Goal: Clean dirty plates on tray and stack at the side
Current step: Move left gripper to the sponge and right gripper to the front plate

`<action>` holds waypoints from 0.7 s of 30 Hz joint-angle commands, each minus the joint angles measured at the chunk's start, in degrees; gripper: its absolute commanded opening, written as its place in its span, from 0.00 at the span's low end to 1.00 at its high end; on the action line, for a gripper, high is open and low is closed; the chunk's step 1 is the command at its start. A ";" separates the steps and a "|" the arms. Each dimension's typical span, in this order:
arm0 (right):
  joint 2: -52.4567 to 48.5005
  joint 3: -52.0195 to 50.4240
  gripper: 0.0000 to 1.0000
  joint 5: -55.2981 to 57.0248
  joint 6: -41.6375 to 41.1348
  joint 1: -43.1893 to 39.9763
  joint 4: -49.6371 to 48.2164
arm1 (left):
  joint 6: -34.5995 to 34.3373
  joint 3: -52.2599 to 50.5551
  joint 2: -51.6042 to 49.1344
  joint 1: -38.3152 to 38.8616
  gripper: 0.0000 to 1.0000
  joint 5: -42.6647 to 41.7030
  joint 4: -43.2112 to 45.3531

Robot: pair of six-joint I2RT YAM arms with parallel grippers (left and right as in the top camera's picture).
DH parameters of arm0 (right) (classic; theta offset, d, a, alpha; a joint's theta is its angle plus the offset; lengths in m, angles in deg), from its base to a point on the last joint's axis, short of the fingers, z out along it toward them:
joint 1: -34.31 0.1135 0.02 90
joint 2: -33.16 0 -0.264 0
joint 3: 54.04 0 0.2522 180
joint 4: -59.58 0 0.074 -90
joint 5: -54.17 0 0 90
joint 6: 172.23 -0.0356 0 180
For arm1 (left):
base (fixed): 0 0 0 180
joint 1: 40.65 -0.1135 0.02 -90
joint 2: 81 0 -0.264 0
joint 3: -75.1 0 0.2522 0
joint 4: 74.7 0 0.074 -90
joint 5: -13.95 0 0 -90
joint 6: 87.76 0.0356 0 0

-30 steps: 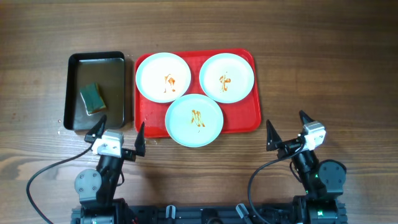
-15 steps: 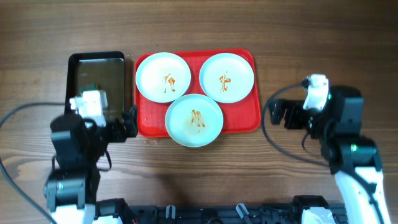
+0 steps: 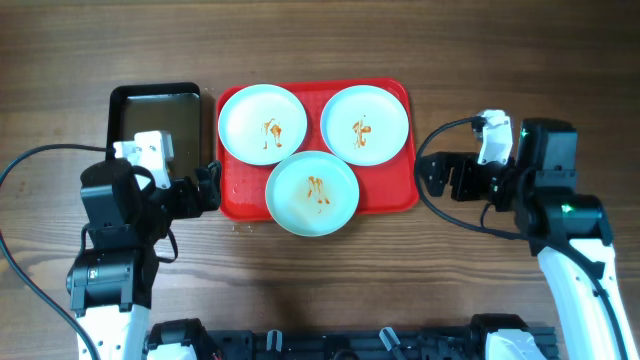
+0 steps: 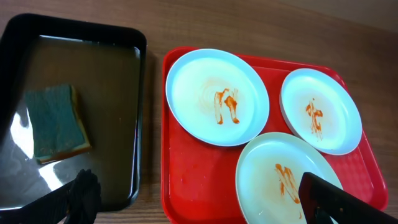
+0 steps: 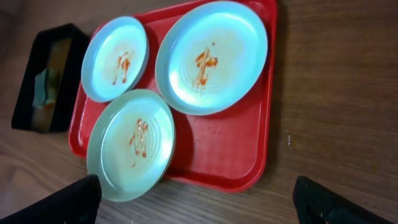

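Note:
The red tray holds three plates with orange-brown smears: back left, back right and front, which overhangs the tray's front rim. My left gripper is open and empty, just left of the tray. My right gripper is open and empty, just right of the tray. The left wrist view shows the plates beyond the wide-spread left gripper. The right wrist view shows the same plates on the tray, with the right gripper over the table.
A black metal pan stands left of the tray. It holds shallow water and a green-and-tan sponge. In the overhead view my left wrist hides the sponge. Small water drops lie on the wooden table in front of the tray.
Both arms have risen from their rest poses at the table's front edge and swung toward the tray. In the last half second they shifted only slightly. The plates have not moved.

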 commanded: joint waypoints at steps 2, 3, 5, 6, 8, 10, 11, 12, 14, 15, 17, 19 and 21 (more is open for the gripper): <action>0.13 8.44 0.99 3.61 5.49 4.70 5.27 | -0.33 1.27 -1.11 0.37 1.00 -0.92 -0.44; 0.11 8.92 0.99 5.22 5.46 7.54 5.33 | -0.33 1.27 -1.70 0.37 1.00 -0.98 -1.29; -0.52 8.90 0.99 6.86 5.51 12.94 5.18 | -0.35 1.27 -2.97 0.37 1.00 -1.18 -1.53; -1.49 8.90 0.99 8.28 5.31 15.08 4.98 | -1.55 1.29 -3.80 0.35 1.00 -0.81 -1.49; -4.26 8.90 1.00 8.94 4.46 17.94 4.90 | -3.78 1.99 -5.64 0.35 1.00 1.55 -1.68; -9.68 8.90 1.00 8.94 3.28 20.20 3.93 | -4.59 8.39 -11.10 0.35 1.00 2.82 -4.13; -11.85 8.90 1.00 8.92 1.31 20.52 2.95 | -4.59 12.11 -14.29 0.35 1.00 4.07 -6.03; -13.53 8.90 1.00 8.92 -0.94 20.52 1.86 | -4.59 14.62 -16.96 0.35 1.00 5.25 -7.37; -16.06 8.90 1.00 8.31 -4.09 20.50 0.57 | -4.66 18.40 -22.45 0.35 1.00 6.14 -9.84; -16.68 8.90 1.00 6.84 -4.46 20.52 0.15 | -4.79 18.91 -24.15 0.35 1.00 5.38 -10.73; -16.37 8.90 1.00 6.34 -3.43 20.52 0.04 | -4.81 18.88 -25.81 0.35 1.00 1.53 -11.89; -16.15 8.92 1.00 8.68 -3.67 20.52 -0.09 | -4.37 18.88 -25.90 0.28 1.00 1.88 -10.78; -16.15 8.90 1.00 8.41 -3.67 20.52 0.31 | -4.37 18.86 -26.18 0.09 1.00 6.23 -7.48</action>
